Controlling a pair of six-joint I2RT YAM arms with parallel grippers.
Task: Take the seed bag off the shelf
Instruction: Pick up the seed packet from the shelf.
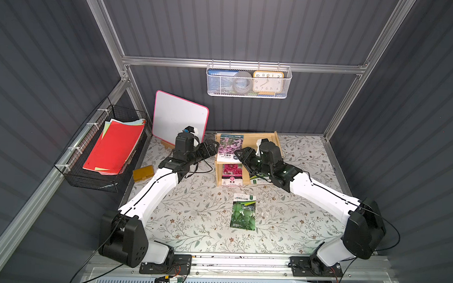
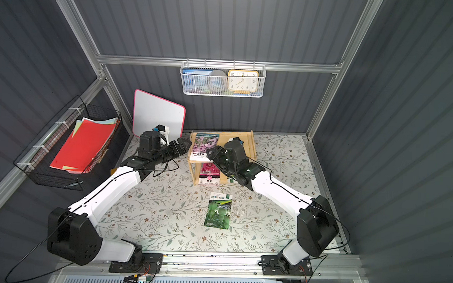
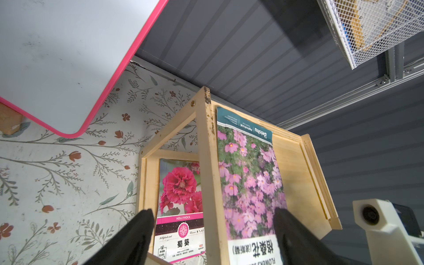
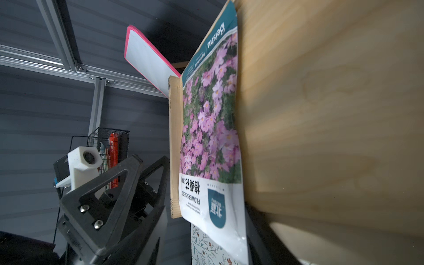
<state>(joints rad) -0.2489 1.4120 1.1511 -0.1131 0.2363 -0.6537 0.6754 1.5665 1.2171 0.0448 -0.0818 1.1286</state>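
Note:
The shelf (image 1: 254, 140) (image 2: 246, 140) is a small pine rack at the back of the table. A seed bag with pink flowers (image 1: 230, 145) (image 2: 205, 142) (image 3: 247, 179) (image 4: 211, 128) lies on its top tier, its white end overhanging the front. My left gripper (image 1: 216, 147) (image 3: 213, 229) is open at the shelf's left side, its fingers straddling the side rail and the bag's edge. My right gripper (image 1: 237, 152) (image 4: 210, 231) is open around the overhanging end, one finger against the bag and a gap at the other.
A hollyhock bag (image 1: 232, 174) and a green bag (image 1: 260, 180) lie on the lower tier. Another green bag (image 1: 244, 211) lies flat mid-table. A pink-rimmed whiteboard (image 1: 179, 119) leans behind the left arm. A black wire basket (image 1: 109, 147) and a white mesh basket (image 1: 247, 81) hang on the walls.

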